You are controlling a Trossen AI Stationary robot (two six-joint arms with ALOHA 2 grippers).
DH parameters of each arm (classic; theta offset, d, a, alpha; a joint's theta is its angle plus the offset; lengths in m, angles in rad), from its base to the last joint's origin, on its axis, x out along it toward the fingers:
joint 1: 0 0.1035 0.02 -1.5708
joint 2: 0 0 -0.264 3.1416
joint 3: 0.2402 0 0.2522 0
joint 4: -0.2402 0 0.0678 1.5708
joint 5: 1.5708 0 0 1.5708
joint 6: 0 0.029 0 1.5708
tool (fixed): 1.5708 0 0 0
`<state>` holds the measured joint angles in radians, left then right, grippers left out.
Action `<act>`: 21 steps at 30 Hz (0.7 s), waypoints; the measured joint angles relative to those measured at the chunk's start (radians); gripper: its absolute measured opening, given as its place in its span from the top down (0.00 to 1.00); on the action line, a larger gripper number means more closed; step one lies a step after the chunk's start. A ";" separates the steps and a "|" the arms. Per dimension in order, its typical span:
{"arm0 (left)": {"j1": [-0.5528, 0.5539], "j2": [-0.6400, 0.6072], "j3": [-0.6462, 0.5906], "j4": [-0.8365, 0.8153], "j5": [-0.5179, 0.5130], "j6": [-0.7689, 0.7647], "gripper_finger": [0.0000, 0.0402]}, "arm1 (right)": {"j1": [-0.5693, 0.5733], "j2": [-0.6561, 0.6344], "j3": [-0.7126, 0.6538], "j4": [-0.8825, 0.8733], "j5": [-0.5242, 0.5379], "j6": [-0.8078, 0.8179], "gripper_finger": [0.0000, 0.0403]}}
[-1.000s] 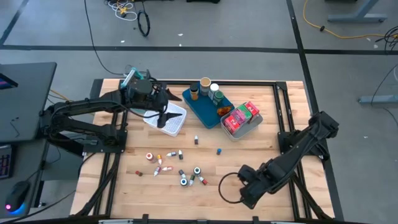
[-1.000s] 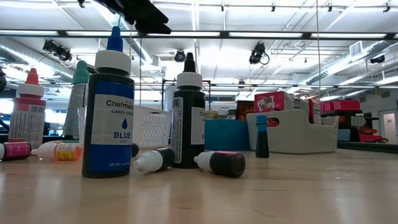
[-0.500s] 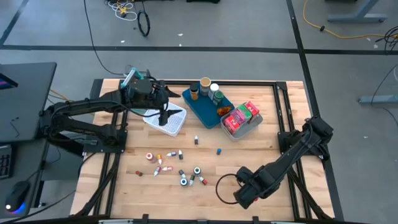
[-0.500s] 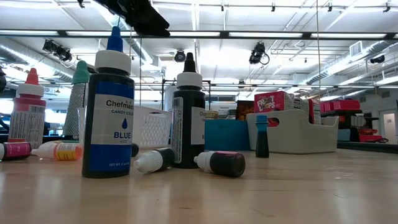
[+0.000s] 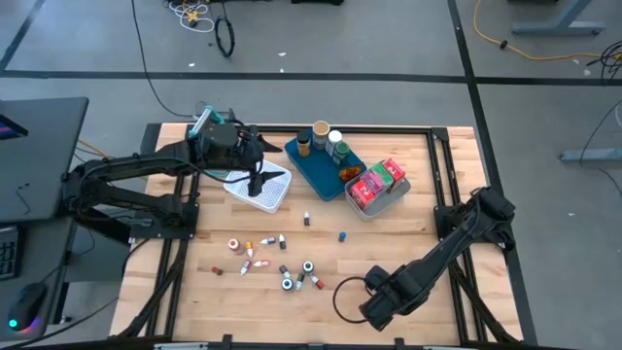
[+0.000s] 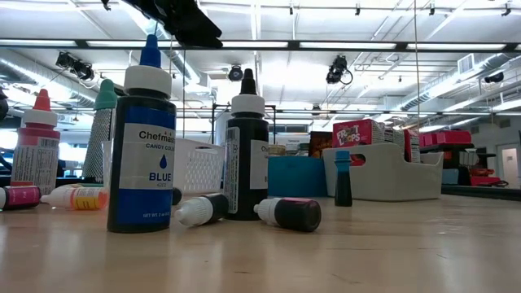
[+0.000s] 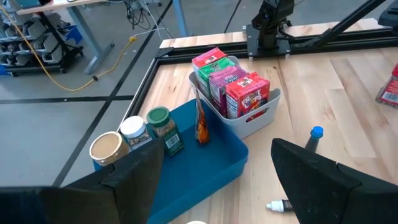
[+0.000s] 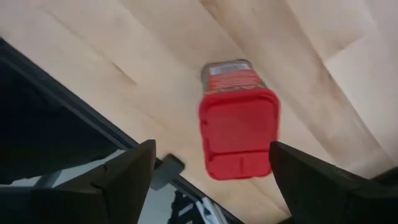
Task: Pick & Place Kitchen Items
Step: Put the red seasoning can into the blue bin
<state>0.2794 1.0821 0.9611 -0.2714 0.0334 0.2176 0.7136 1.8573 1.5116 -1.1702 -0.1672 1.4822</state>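
Below the right gripper (image 8: 208, 163), a red tin (image 8: 239, 127) lies on the bare table (image 5: 389, 243) near its front edge, showing between the 2 fingers. The jaws stand spread wide with a clear gap on both sides of the tin, so nothing is clamped; whether this is a release or an approach cannot be told.

Beyond the left gripper (image 7: 214, 177), which hangs above the white mesh basket (image 5: 275, 194), the sorted goods sit: 4 small jars (image 7: 138, 134) and an orange packet stand in the blue tray (image 7: 214, 165), and the red, pink and green packets (image 7: 229, 83) stand upright in the grey bin (image 7: 261, 115) just past it. The left jaws are also wide apart and hold nothing.

By my reading the task is partly done. The jars and packets look put away, while a scatter of small bottles (image 5: 282, 264) waits on the table between the 2 grippers, some standing and some on their sides. From table height the blue-capped bottle (image 6: 142, 146) and a black one stand upright, with 2 more lying beside them. The basket looks empty from above, though the left gripper covers part of it. Most of the small bottles, and the red tin, are left to place.
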 joint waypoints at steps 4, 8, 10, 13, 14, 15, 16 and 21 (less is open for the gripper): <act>0.000 0.000 0.000 0.000 0.000 0.000 0.24 | 0.000 0.005 0.000 -0.034 0.003 0.005 0.20; 0.000 0.000 0.000 0.000 0.000 0.000 0.24 | 0.000 0.005 0.000 -0.057 0.010 0.040 0.20; 0.000 0.000 0.000 0.000 0.000 0.000 0.24 | 0.000 0.005 0.000 -0.048 0.012 0.028 0.20; 0.000 0.000 0.000 0.000 0.000 0.000 0.24 | 0.002 0.005 -0.013 -0.036 0.036 0.007 0.19; 0.000 0.000 0.000 0.000 0.000 0.000 0.24 | 0.002 0.005 -0.026 -0.036 0.037 0.006 0.19; 0.000 0.000 0.000 0.000 0.000 0.000 0.24 | 0.003 0.005 -0.040 -0.036 0.032 0.008 0.19; 0.000 0.000 0.000 0.000 0.000 0.000 0.24 | 0.003 0.005 -0.057 -0.035 0.017 0.010 0.19; 0.000 0.000 0.000 0.000 0.000 0.000 0.24 | 0.004 0.006 -0.156 0.079 -0.073 -0.005 0.19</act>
<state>0.2798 1.0819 0.9611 -0.2712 0.0334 0.2176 0.7177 1.8637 1.3560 -1.0914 -0.2403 1.4776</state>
